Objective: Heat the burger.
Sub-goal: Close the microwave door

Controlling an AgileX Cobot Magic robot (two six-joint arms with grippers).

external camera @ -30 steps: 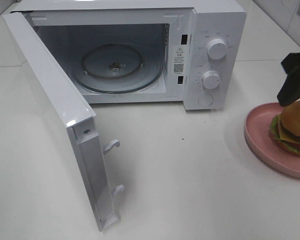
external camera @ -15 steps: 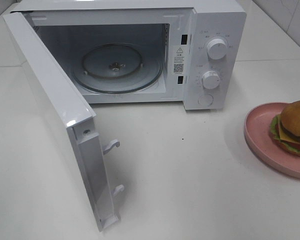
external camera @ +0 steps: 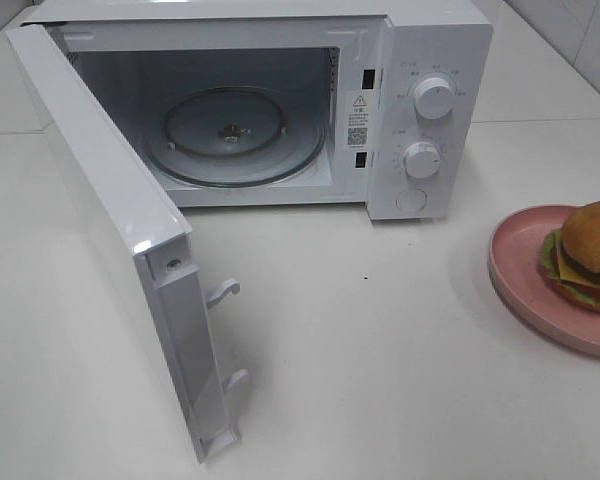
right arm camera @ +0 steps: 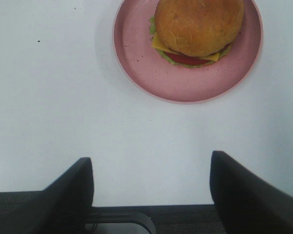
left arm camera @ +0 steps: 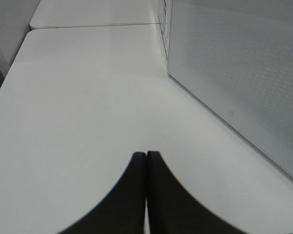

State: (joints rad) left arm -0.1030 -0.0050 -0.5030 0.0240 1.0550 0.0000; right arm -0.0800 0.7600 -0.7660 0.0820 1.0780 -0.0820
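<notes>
The burger (external camera: 587,255) with a golden-brown bun, cheese, lettuce and tomato sits on a round pink plate (external camera: 525,275) at the right edge of the table; both also show in the right wrist view, burger (right arm camera: 198,29) on plate (right arm camera: 185,85). The white microwave (external camera: 430,40) stands at the back with its door (external camera: 110,230) swung wide open and its glass turntable (external camera: 235,135) bare. My right gripper (right arm camera: 151,168) is open, held above the table short of the plate. My left gripper (left arm camera: 146,158) is shut and empty beside the microwave door (left arm camera: 234,83). Neither gripper shows in the exterior view.
The white table (external camera: 380,340) lies bare between the open door and the plate. The microwave's two knobs (external camera: 435,98) face front. The table's near edge shows in the right wrist view (right arm camera: 136,207). A tiled wall (external camera: 590,30) rises at the back right.
The right gripper, seen a second ago above the plate at the right edge of the exterior view, has pulled out of that view. Burger, plate and microwave have not moved.
</notes>
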